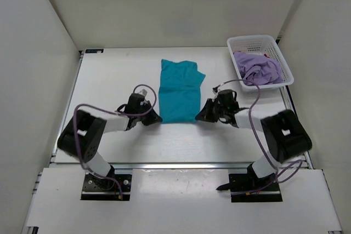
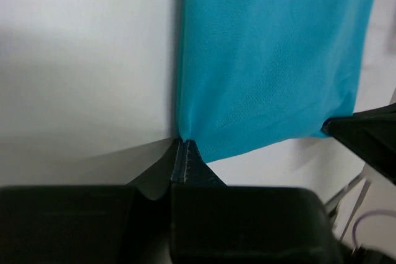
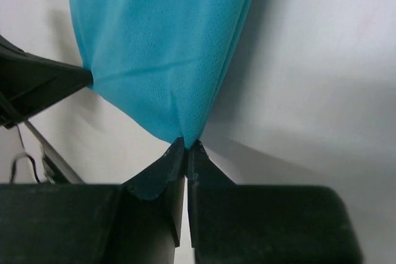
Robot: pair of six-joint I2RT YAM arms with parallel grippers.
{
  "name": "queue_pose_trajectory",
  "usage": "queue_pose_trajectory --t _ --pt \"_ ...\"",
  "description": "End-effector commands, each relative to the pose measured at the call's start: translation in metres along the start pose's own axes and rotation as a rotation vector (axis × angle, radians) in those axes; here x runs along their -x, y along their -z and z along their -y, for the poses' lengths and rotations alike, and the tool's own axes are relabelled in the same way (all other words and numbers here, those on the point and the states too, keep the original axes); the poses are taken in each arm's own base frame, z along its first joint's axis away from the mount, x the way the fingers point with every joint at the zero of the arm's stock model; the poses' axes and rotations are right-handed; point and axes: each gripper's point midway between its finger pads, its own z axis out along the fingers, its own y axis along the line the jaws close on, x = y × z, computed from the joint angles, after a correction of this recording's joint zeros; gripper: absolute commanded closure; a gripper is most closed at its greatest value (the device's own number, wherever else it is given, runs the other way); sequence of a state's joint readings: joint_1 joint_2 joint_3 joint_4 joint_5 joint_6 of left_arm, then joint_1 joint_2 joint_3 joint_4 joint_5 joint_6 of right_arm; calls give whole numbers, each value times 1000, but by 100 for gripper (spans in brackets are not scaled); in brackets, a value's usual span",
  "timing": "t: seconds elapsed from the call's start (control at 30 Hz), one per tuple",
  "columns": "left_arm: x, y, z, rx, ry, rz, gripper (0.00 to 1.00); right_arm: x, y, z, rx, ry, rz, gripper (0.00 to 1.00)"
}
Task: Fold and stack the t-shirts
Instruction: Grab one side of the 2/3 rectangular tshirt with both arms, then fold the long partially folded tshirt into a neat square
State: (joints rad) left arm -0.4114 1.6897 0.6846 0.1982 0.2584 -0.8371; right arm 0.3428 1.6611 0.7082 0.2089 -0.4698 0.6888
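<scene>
A teal t-shirt (image 1: 179, 90) lies folded into a long strip in the middle of the table. My left gripper (image 1: 158, 119) pinches its near left corner (image 2: 185, 135), jaws shut on the fabric. My right gripper (image 1: 198, 118) is shut on the near right corner (image 3: 185, 135). Each wrist view shows the teal t-shirt (image 2: 272, 60) (image 3: 167, 41) stretching away from the fingertips, with the other gripper's black tip at the side. A lavender t-shirt (image 1: 259, 68) sits bunched in the white basket (image 1: 253, 41) at the back right, with a sliver of dark red cloth (image 1: 266, 56) showing behind it.
The white mesh basket stands against the right wall at the table's far corner. White walls enclose the table on the left, back and right. Bare white tabletop (image 1: 109, 80) spreads to the left of the shirt and behind it.
</scene>
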Motion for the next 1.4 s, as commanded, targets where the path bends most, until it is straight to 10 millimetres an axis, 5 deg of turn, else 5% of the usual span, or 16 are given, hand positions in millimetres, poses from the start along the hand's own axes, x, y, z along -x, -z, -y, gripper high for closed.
queue_pose_trajectory --t 0.0,0.07,0.13,0.2,0.3,0.4,0.5,0.67,0.7,0.73,0.9,1.17,1.2,1.27,1.37 --pt "-44 42 -13 30 -85 -57 100 -40 25 -4 -55 61 8 100" --pt "-59 63 -24 60 -152 -44 100 -88 39 10 -97 51 -53 100" --pt "-77 94 -30 77 -200 -37 100 -129 49 4 -102 96 -121 100" --pt "-92 112 -33 86 -248 -34 100 -147 61 -6 -103 142 -129 100" --pt "-78 143 -3 18 -263 33 100 -142 73 -36 -81 203 -102 100" --pt "-47 163 43 -73 -289 107 100 -89 86 -90 8 264 15 100" --pt "-7 160 77 -118 -290 175 100 -33 88 -104 11 279 92 100" --pt "61 115 116 -146 -245 219 100 61 73 -93 -30 262 158 100" --pt "68 94 102 -84 -225 204 100 82 74 -95 -24 255 186 99" --pt "90 94 117 -105 -215 235 100 94 69 -101 1 260 174 100" --pt "153 33 102 -22 -114 235 100 151 31 -65 -73 193 148 100" --pt "198 -11 63 29 27 257 100 213 -24 -50 -80 188 124 100" --pt "202 -19 61 36 30 254 96 211 -35 -37 -110 159 100 100" --pt "210 -31 60 40 31 244 87 234 -43 -42 -97 158 126 99" --pt "229 -43 65 19 23 225 51 244 -58 -40 -81 144 109 85"
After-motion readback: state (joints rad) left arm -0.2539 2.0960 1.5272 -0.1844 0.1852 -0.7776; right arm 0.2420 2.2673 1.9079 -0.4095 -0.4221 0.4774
